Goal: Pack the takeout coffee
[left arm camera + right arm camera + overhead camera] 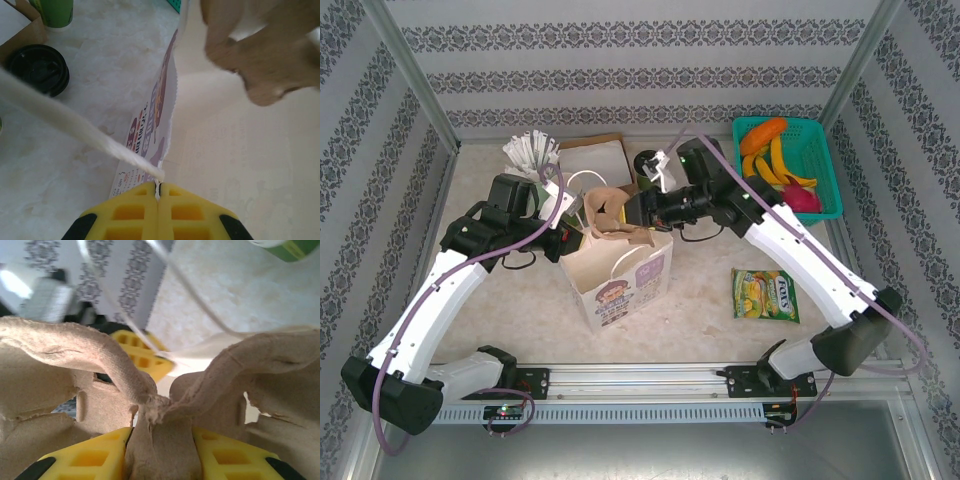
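Top view: my left gripper (568, 235) and right gripper (636, 210) meet over the paper bag (620, 282) at mid-table, elbows splayed. The takeout coffee (647, 162) stands behind the bag, apart from it. Left wrist: fingers (135, 212) pressed together on the bag's rim, print unreadable; right wrist: fingers (90, 460) pinching the pulp cup carrier (160, 390).

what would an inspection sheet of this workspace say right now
surface: pale marbled table, bare at the front
job's things: coffee cup with black lid stands on the table, not packed; paper bag upright; cardboard carrier at its mouth
clutter: cup of white sticks; snack packet; teal basket of orange and yellow items
grippers: left gripper shut on the paper bag's rim; right gripper shut on the cardboard carrier
cables: purple cable along each arm
surroundings: patterned walls, metal posts
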You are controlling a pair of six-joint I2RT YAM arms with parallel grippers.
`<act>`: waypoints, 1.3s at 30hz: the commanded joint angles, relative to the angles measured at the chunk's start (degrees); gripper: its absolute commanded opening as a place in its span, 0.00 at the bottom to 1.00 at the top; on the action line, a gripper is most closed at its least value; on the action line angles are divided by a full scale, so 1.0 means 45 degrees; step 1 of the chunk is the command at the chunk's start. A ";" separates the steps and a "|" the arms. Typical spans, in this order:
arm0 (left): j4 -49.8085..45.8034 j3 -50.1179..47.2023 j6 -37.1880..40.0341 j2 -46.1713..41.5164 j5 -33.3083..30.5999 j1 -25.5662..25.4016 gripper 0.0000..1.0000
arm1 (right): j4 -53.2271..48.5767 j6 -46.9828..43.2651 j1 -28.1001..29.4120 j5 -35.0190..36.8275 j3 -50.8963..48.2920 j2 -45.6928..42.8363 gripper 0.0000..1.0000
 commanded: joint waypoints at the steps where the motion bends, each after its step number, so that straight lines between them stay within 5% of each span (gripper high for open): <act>1: 0.0739 -0.0179 -0.0366 -0.0349 0.0096 -0.0106 0.00 | -0.1244 -0.0462 0.0251 0.1212 0.0342 0.0210 0.34; 19: 0.1403 -0.0378 -0.2349 -0.0368 -0.1007 -0.0113 0.00 | -0.5126 -0.2498 0.2160 0.6417 0.2723 0.2538 0.34; 39: 0.2670 -0.0681 -0.4150 -0.0417 -0.1946 -0.0108 0.00 | -0.6252 -0.4719 0.2571 0.5713 0.3107 0.3705 0.33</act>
